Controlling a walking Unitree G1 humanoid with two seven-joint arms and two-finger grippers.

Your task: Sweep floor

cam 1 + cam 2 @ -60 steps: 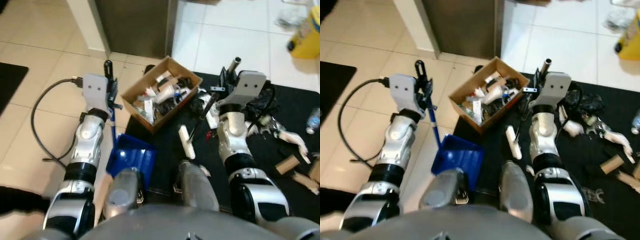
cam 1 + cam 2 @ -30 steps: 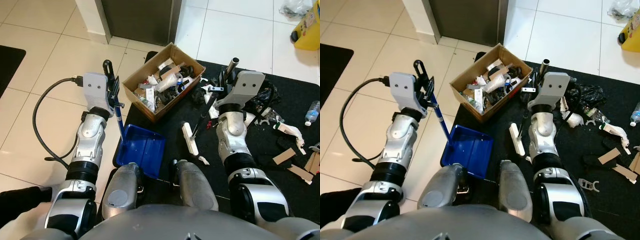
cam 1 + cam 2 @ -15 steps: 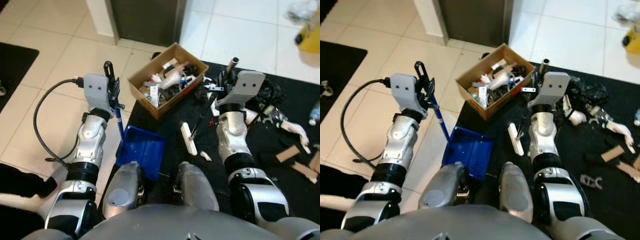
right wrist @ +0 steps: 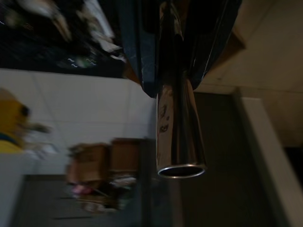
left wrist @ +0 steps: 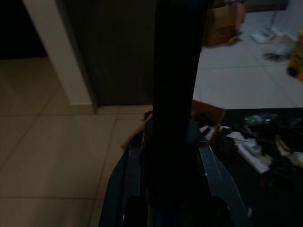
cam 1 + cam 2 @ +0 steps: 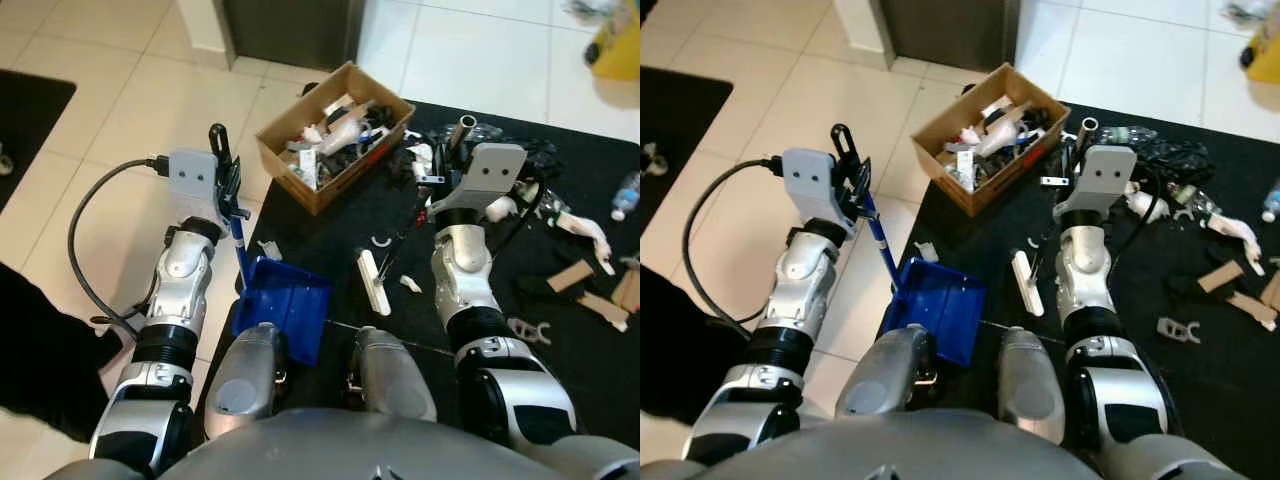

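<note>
My left gripper (image 6: 226,175) is shut on the blue handle (image 6: 240,252) of a blue dustpan (image 6: 283,308), whose pan rests on the floor at the black mat's edge, by my left knee. In the left wrist view the dark handle (image 5: 177,94) runs between the fingers. My right gripper (image 6: 447,160) is shut on the broom's metal pole (image 6: 466,124). The pole slants down to the white broom head (image 6: 372,282) on the mat. The right wrist view has the shiny pole (image 4: 179,132) clamped between the fingers.
A cardboard box (image 6: 335,135) full of rubbish stands at the corner of the black mat (image 6: 560,330). Scraps, cardboard pieces (image 6: 600,290) and a bottle (image 6: 625,195) litter the mat's right side. A white scrap (image 6: 270,248) lies near the dustpan. A dark shape (image 6: 40,350) is at lower left.
The camera has shifted, so the box and mat sit farther ahead. The dark shape at lower left has grown. Both grippers keep the same hold on the dustpan handle and the broom pole.
</note>
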